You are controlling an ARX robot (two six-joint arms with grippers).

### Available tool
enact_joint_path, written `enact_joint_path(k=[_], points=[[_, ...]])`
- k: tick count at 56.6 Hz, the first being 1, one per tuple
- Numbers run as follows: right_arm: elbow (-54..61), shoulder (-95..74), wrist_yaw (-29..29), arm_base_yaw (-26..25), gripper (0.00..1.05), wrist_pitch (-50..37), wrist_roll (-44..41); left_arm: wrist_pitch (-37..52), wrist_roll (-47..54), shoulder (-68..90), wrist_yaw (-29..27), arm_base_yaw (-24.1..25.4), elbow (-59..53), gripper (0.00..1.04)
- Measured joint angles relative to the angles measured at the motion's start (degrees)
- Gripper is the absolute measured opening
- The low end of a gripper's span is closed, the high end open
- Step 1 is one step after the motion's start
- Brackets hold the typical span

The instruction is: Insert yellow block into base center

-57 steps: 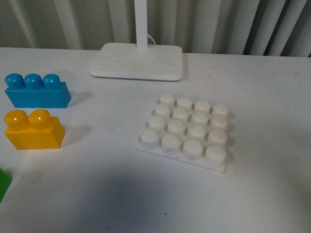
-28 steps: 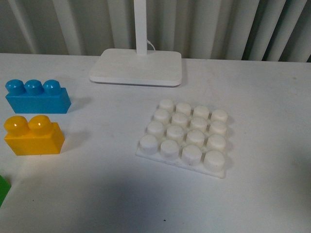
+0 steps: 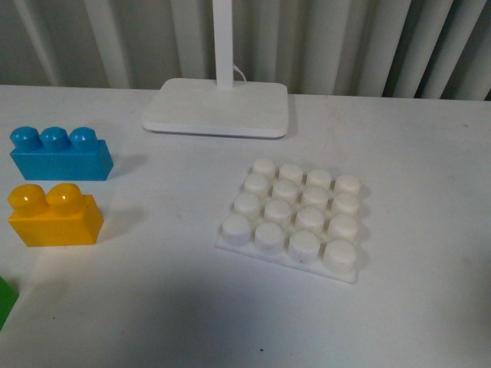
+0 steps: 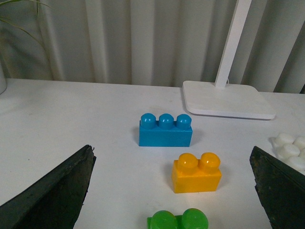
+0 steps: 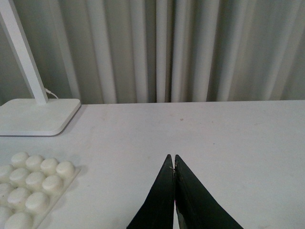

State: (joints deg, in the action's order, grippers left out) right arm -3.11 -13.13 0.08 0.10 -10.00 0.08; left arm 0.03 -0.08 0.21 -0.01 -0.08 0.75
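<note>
Our left gripper [image 4: 170, 149] gapes wide, gripping nothing; yellow block [image 4: 196, 172] sits ahead, in line with its gap, untouched. Our right gripper [image 5: 172, 158] is pinched closed, empty; base [image 5: 28, 191] lies apart, to one side.

Soft even light, sharp focus — broad shadow on near table [image 3: 153, 322]

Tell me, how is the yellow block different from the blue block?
The yellow block has two round bumps on top; the blue block has three. The blue block is longer, the yellow block shorter. The yellow block sits nearer the robot, the blue block just behind it. Both are shiny plastic bricks, bumps up, on the table.
</note>
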Motion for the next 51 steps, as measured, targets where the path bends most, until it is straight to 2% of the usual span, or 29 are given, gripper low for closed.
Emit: enact_joint_path(k=[11, 17, 36, 38, 51], points=[[1.0, 2.7, 0.0, 0.0, 0.01, 1.7, 0.0, 0.0, 0.0, 0.0, 0.0, 0.0, 0.0, 0.98], [2.8, 11.4, -0.1, 0.0, 0.01, 10.1, 0.0, 0.0, 0.0, 0.0, -0.1, 0.0, 0.0, 0.98], [2.8, 12.9, -0.1, 0.0, 0.01, 10.0, 0.0, 0.0, 0.0, 0.0, 0.0, 0.0, 0.0, 0.98], [2.8, 12.9, -0.1, 0.0, 0.03, 10.0, -0.1, 0.0, 0.0, 0.0, 0.0, 0.0, 0.0, 0.98], [2.8, 12.9, -0.1, 0.0, 0.46, 10.0, -0.1, 0.0, 0.0, 0.0, 0.0, 0.0, 0.0, 0.98]])
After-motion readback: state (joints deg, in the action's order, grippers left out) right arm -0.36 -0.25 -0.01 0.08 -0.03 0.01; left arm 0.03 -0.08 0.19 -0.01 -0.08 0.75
